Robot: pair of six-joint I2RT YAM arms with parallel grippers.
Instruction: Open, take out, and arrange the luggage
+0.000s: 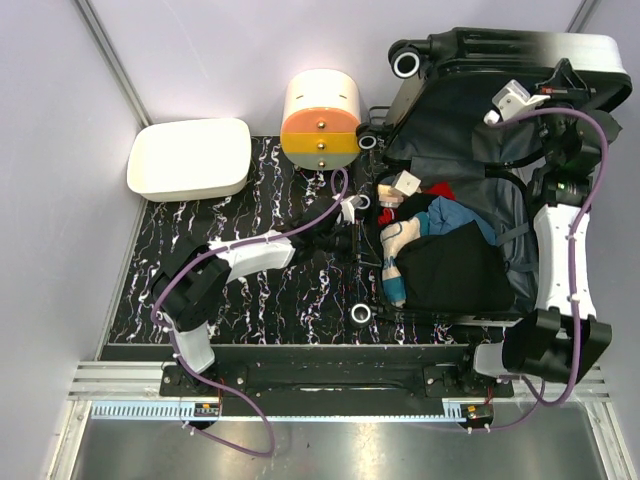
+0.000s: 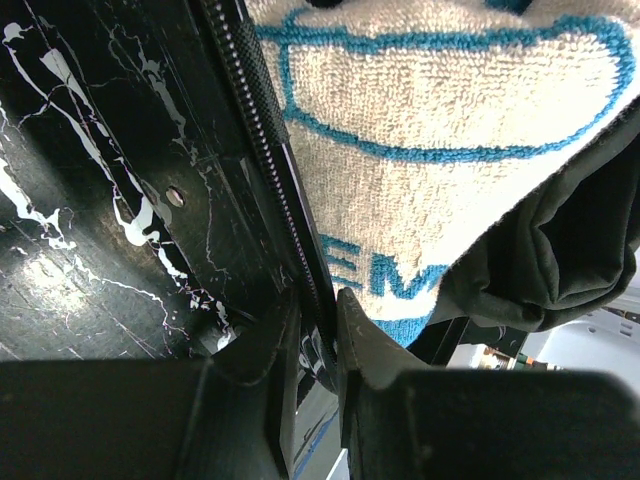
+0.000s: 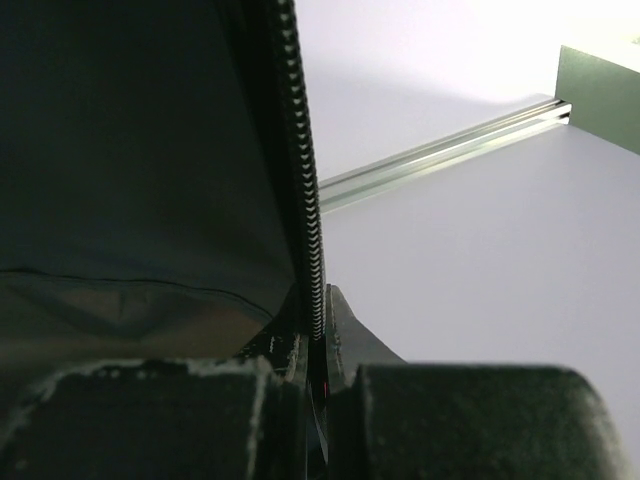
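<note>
From above, the luggage (image 1: 450,115) lies open with its lid raised and its long axis running left to right. It is straight ahead of the left gripper (image 1: 360,238), which meets its rim side-on. The lining is dark, and clothes are heaped inside.

In the left wrist view, the fingers (image 2: 375,345) are clamped on the zip rim, and a cream towel (image 2: 430,150) with blue lettering sits just beyond them.

In the right wrist view, the right gripper (image 3: 318,345) is pinched on the lid's zip edge, which runs straight away from it.
</note>
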